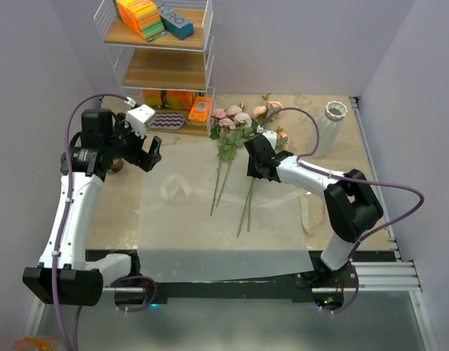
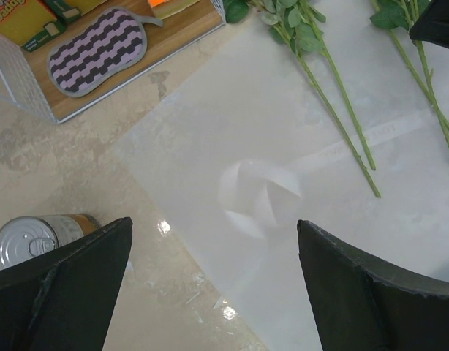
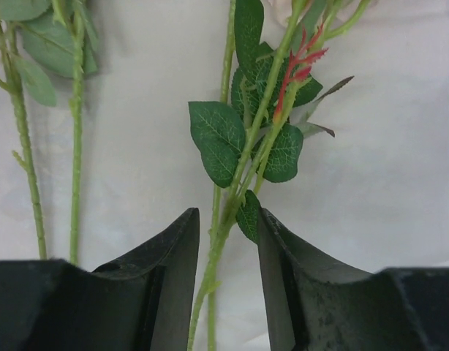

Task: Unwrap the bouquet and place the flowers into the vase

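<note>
Several flowers (image 1: 235, 142) lying on paper (image 1: 202, 234) — vase (image 1: 333, 130) upright, well apart.

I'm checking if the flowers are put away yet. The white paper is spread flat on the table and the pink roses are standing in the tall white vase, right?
No. The pink roses lie flat with stems on the white paper, not in the tall white vase, which stands apart with nothing sticking out. The top view shows it. The paper is spread flat on the table.
</note>
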Robot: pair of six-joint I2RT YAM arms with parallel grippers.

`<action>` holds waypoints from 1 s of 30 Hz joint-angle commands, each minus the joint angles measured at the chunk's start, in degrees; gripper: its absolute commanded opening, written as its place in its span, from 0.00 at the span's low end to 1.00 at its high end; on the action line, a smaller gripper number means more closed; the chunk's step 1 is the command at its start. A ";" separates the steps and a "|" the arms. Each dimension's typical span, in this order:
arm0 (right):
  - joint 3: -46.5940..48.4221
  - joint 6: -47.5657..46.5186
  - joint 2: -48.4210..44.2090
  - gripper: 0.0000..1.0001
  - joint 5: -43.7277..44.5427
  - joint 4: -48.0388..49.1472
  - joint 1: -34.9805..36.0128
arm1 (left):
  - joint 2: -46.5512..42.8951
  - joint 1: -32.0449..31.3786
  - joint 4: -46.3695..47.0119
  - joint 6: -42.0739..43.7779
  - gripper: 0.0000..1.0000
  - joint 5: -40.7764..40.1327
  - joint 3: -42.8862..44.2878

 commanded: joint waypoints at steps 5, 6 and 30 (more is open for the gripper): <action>1.97 0.71 1.63 0.42 1.44 -0.27 -0.75 | -0.65 -0.29 2.17 0.98 0.99 0.97 -0.88; 2.50 0.53 2.50 0.41 1.70 -0.27 -0.75 | -0.74 -0.29 2.17 1.07 0.99 1.06 -0.88; -0.57 -0.26 -18.66 0.00 1.45 3.60 -2.42 | 0.14 -0.29 2.17 0.71 0.99 1.06 -0.36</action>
